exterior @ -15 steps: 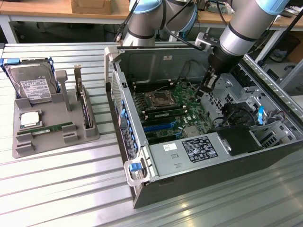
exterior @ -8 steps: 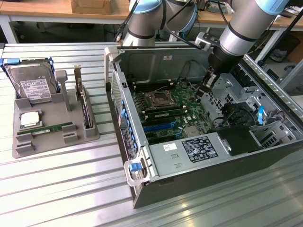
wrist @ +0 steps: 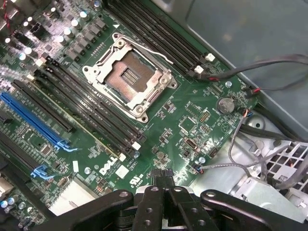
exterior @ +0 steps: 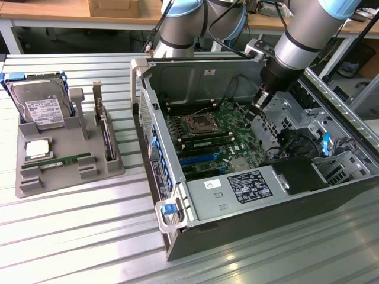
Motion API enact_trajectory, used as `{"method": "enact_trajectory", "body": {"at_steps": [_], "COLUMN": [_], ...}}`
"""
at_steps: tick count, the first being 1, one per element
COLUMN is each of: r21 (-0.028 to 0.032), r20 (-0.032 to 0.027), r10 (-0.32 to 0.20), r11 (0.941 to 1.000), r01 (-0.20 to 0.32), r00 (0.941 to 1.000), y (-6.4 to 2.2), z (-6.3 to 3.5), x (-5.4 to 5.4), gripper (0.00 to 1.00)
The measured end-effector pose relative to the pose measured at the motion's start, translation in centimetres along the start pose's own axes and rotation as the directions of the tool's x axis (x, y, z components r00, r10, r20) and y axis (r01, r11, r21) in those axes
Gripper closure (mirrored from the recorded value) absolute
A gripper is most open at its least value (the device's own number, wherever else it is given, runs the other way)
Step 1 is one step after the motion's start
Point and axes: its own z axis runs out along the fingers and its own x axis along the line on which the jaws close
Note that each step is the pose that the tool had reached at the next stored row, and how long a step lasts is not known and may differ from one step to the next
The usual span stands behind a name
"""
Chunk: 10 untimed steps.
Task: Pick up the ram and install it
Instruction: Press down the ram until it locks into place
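Note:
A ram point(exterior: 59, 161), a thin green stick, lies flat along the front of the grey holder tray point(exterior: 35, 183) at the exterior view's left. My gripper point(exterior: 259, 107) hangs far from it, inside the open computer case point(exterior: 249, 222), low over the back right part of the motherboard point(exterior: 237, 139). In the wrist view my gripper point(wrist: 166, 191) is shut with nothing between its black fingers point(wrist: 153, 204), close above the board's edge. Beyond it are the empty processor socket point(wrist: 127, 77) and the long black memory slots point(wrist: 89, 120). One slot seems to carry a green stick point(exterior: 204, 141).
The tray also holds a hard drive point(exterior: 38, 109), a square silver processor chip point(exterior: 37, 149) and an upright expansion card point(exterior: 106, 133). Loose cables point(wrist: 250, 130) and a metal drive cage point(exterior: 290, 112) crowd the case beside the gripper. Blue expansion slots point(wrist: 33, 120) line the board.

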Motion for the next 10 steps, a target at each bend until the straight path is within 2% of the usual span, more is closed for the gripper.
{"method": "enact_trajectory", "body": {"at_steps": [2, 4, 6, 8, 10], "r21": [0.0011, 0.0026, 0.0033, 0.0040, 0.0051], "r20": [0.0025, 0.0070, 0.0094, 0.0119, 0.0163], "r10": [0.027, 0.073, 0.096, 0.121, 0.164], "r11": [0.9996, 0.9973, 0.9954, 0.9926, 0.9864], "r01": [-0.027, -0.073, -0.096, -0.121, -0.164], "r00": [0.9996, 0.9973, 0.9953, 0.9926, 0.9863], "y": [0.00, 0.00, 0.00, 0.00, 0.00], "z": [0.00, 0.00, 0.00, 0.01, 0.01], "x": [0.00, 0.00, 0.00, 0.00, 0.00], "gripper": [0.90, 0.90, 0.90, 0.90, 0.90]}}
